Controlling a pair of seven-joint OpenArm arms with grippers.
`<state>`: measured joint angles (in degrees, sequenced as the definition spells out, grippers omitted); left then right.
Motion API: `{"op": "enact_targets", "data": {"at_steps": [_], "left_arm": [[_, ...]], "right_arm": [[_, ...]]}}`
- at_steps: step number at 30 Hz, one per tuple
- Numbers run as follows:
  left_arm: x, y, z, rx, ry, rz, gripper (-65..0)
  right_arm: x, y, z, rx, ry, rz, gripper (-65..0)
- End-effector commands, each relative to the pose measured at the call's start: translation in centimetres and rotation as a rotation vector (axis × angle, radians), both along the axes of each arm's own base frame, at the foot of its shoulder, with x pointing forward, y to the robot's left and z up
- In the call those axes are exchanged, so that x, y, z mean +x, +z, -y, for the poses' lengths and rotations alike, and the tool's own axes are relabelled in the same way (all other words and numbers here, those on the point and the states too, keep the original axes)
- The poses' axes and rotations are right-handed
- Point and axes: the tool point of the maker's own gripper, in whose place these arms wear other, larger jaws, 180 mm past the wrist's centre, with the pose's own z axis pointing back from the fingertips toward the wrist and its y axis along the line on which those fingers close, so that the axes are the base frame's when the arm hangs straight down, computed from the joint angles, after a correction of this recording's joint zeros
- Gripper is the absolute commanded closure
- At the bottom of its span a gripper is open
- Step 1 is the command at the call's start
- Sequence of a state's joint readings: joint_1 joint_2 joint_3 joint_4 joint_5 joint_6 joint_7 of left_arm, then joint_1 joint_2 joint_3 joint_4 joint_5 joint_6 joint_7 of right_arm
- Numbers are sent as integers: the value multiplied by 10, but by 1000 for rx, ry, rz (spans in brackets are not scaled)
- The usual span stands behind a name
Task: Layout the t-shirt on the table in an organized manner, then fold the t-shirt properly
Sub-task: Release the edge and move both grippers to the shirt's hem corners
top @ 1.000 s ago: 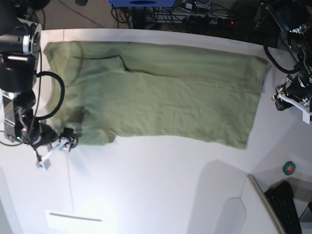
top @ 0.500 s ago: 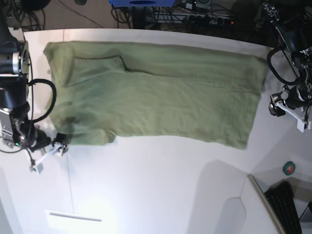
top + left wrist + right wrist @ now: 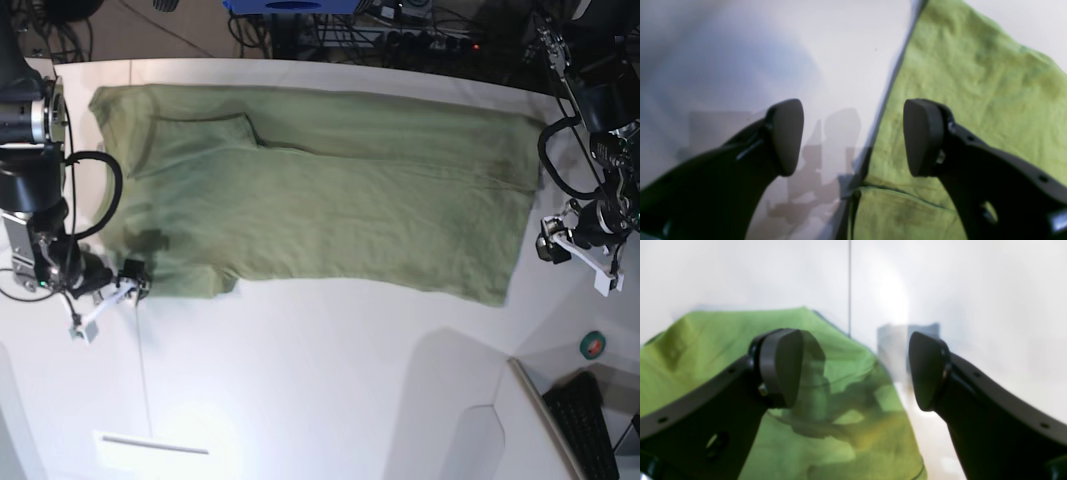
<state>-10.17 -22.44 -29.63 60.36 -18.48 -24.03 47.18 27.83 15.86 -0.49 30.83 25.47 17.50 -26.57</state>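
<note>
Both pincers gape released: t-shirt (image 3: 320, 190) edge under the right pincer (image 3: 853, 370), beside the left pincer (image 3: 853, 136).

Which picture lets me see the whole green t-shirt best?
The base view: the whole t-shirt shows there, spread flat across the white table. The left wrist view shows only one straight edge and a hem. The right wrist view shows only a blurry corner near the table's dark seam.

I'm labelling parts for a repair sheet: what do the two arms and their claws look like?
Both arms are black with grey metal sections and looping black cables. Each claw has two curved black fingers with screw holes, ending in rounded dark-grey pads. In the base view, the left claw and right claw carry white fingertip pieces.
</note>
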Motion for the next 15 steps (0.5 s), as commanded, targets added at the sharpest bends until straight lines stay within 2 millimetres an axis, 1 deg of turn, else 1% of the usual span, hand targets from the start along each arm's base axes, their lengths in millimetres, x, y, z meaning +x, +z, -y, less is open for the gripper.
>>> {"op": "enact_targets", "data": {"at_steps": [1, 2, 3, 6, 9, 14, 15], "left_arm": [[16, 21, -11, 24, 4, 61, -448], [18, 23, -11, 24, 5, 66, -448], [20, 24, -11, 24, 5, 69, -448], [21, 25, -11, 24, 5, 73, -448], [21, 25, -11, 24, 5, 73, -448], [20, 25, -11, 23, 5, 71, -448], [21, 25, -11, 23, 5, 73, -448]], "right_arm": [[20, 19, 8, -4, -13, 63, -465], [19, 19, 8, -4, -13, 61, -455], [19, 18, 8, -4, -13, 60, -428], [16, 16, 8, -4, -13, 53, -309], [16, 16, 8, -4, -13, 53, -233], [15, 15, 9, 0, -18, 55, -213], [15, 16, 9, 1, -19, 56, -201]]}}
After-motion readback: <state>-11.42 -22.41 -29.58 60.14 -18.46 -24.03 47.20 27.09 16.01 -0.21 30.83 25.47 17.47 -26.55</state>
